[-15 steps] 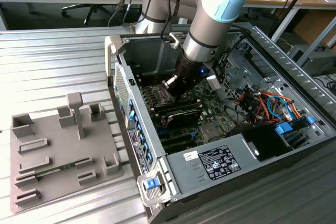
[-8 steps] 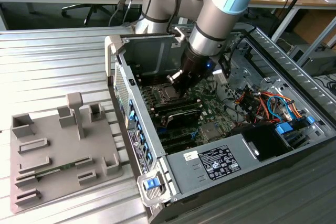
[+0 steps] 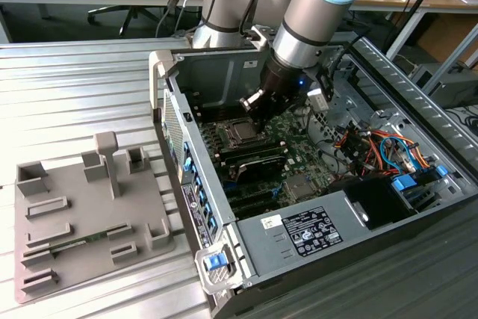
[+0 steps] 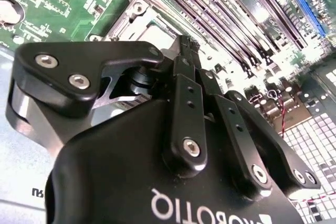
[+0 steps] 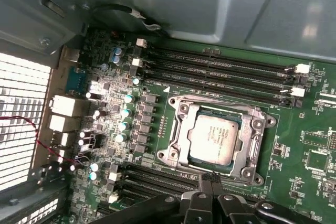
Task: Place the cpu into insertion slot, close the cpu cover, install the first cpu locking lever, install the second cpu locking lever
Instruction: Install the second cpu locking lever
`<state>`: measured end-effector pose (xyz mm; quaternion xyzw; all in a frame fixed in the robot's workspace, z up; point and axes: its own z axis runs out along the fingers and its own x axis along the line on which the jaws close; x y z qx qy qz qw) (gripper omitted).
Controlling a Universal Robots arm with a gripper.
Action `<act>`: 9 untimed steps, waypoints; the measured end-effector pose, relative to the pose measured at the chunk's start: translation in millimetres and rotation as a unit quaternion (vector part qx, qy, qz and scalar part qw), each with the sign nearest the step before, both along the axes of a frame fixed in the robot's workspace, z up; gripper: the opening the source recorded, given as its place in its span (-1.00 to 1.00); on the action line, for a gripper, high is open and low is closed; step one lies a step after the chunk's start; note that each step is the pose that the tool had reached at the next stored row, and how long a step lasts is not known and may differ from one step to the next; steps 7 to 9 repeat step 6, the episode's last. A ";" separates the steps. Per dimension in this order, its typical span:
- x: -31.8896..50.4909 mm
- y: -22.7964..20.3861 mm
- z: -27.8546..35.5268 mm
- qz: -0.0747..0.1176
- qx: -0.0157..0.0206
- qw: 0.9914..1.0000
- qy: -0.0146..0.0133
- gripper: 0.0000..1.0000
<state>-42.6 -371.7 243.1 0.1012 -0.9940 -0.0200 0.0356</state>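
Observation:
In the first wrist view the cpu lies flat in the insertion slot, its dull silver top showing. The cpu cover is down flat around it, framing the chip. My gripper hovers right beside one edge of the socket, its two black fingers pressed together with nothing visible between them. The second wrist view shows the shut fingers pointing at the socket's silver rim. In the exterior view the gripper hangs inside the open computer case just above the cpu.
Long black memory slots run on both sides of the socket. Case walls close in the board. Cables and a power supply lie at the exterior view's right. A grey fixture tray sits on the exterior view's left.

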 end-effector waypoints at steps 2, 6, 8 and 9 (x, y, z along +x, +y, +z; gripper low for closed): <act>0.0 0.0 0.0 0.000 0.000 1.000 0.000 -0.78; 0.0 0.0 0.1 0.000 0.001 1.000 0.000 -0.78; 0.0 0.0 0.1 0.000 0.001 1.000 0.000 -0.78; 0.0 0.0 0.1 0.000 0.001 1.000 0.000 -0.78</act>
